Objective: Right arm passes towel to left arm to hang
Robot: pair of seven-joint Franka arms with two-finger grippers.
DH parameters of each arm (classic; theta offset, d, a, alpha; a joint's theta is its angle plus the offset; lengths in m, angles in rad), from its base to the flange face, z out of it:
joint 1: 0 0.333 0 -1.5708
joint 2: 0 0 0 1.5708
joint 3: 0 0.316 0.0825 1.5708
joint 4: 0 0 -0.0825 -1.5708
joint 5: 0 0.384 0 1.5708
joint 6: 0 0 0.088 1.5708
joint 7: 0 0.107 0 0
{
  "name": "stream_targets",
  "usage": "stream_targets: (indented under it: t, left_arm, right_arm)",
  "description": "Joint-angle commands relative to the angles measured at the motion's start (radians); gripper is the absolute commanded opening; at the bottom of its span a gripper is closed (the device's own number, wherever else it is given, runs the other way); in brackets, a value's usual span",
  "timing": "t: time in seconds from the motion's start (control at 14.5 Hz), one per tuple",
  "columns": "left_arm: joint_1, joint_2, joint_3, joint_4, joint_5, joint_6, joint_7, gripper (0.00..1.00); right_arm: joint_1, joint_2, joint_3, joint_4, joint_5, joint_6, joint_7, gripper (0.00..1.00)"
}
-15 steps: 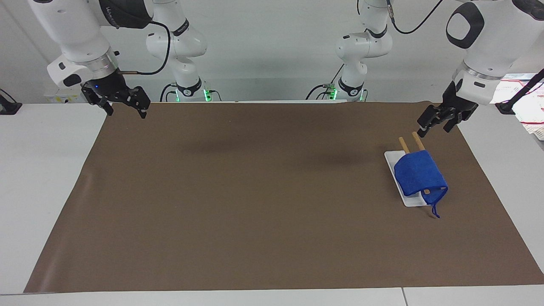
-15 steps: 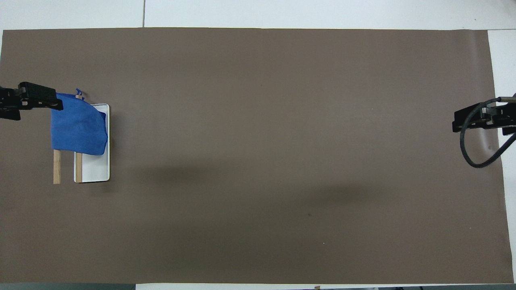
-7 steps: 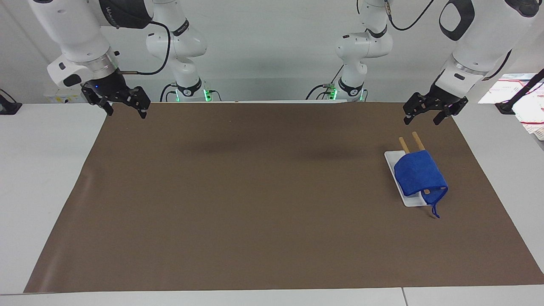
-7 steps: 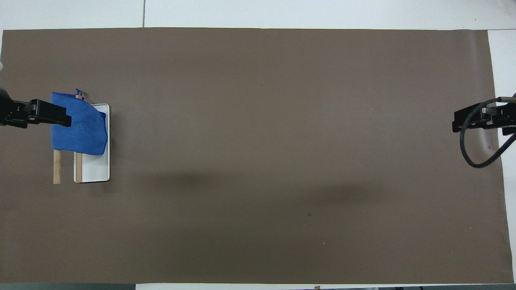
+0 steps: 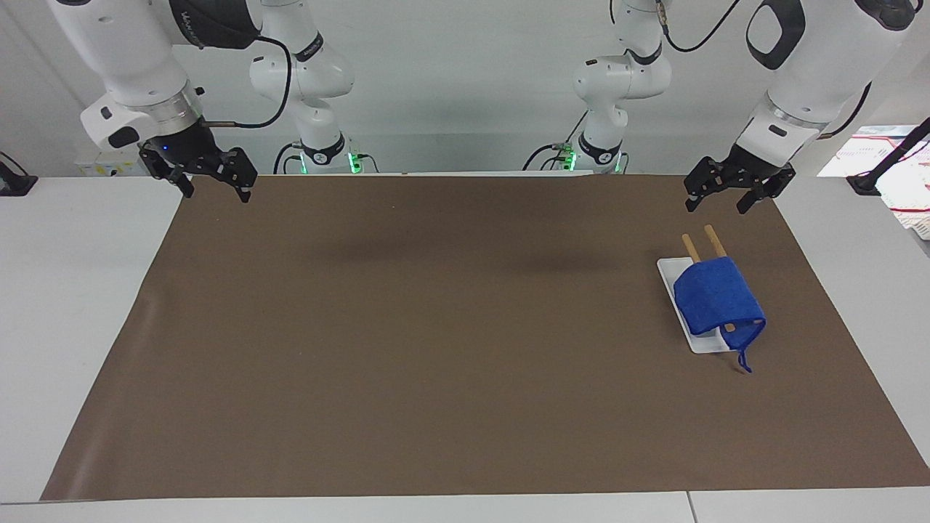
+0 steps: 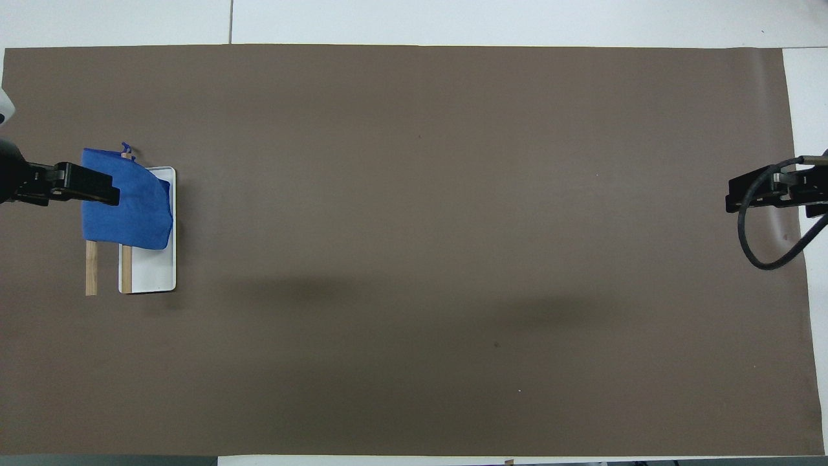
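Facing view, from its left edge: the right gripper (image 5: 211, 178) hangs in the air over the corner of the brown mat (image 5: 436, 327) at the right arm's end, fingers spread apart and holding nothing; this arm waits. Across the bare mat, the left gripper (image 5: 719, 192) hangs above the mat's edge at the left arm's end, its fingers also spread and empty. Below that gripper and clear of it, the towel (image 5: 716, 296) is draped over two wooden rods (image 5: 714, 240) that slope up from a white tray (image 5: 672, 280), its loop (image 5: 745, 359) dangling off the end away from the robots. From overhead the left gripper (image 6: 97, 188) overlaps the towel (image 6: 136, 213) edge.
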Motion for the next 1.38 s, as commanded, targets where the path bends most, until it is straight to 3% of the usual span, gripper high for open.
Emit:
stream_targets:
  t: [0.0, 0.28, 1.31]
  left_arm:
    - [-0.023, -0.019, 0.006, -0.013, 0.039, -0.014, -0.008, 1.0]
    - [-0.013, -0.022, 0.006, -0.018, 0.033, -0.019, -0.121, 1.0]
    - [-0.012, -0.024, 0.01, -0.022, 0.033, -0.007, -0.057, 1.0]
  right_arm:
    - [-0.005, -0.018, 0.008, -0.015, 0.0, 0.009, -0.018, 1.0]
    - [-0.006, -0.019, 0.008, -0.017, 0.0, 0.004, -0.018, 1.0]
    - [-0.008, -0.024, 0.014, -0.015, 0.034, -0.014, -0.064, 1.0]
